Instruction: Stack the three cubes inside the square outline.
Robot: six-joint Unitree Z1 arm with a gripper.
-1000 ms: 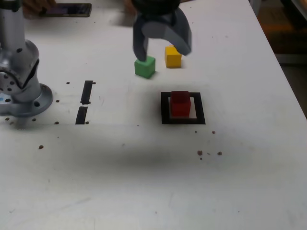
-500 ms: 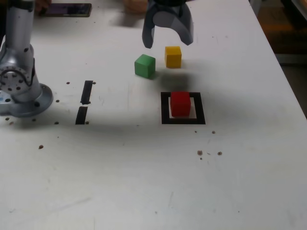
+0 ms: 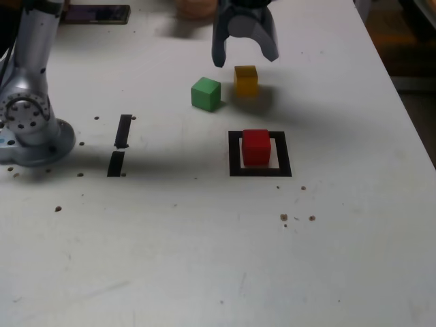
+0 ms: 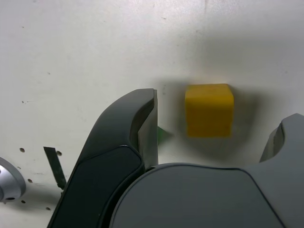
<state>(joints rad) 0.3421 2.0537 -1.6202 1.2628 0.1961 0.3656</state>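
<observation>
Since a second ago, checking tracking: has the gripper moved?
Yes. The open gripper shifted toward the exterior view's far side, from over the red cube to above the yellow cube.

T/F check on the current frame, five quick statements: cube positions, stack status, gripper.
1. The red cube sits inside the square outline. True.
2. The green cube is stacked on the red cube. False: it rests on the table, beside the yellow cube.
3. The gripper is open, holding nothing. True.
4. The gripper is over the green cube. False: it hovers above the yellow one, which shows between the jaws in the wrist view.
5. All three cubes are inside the outline. False: only the red one is.
</observation>
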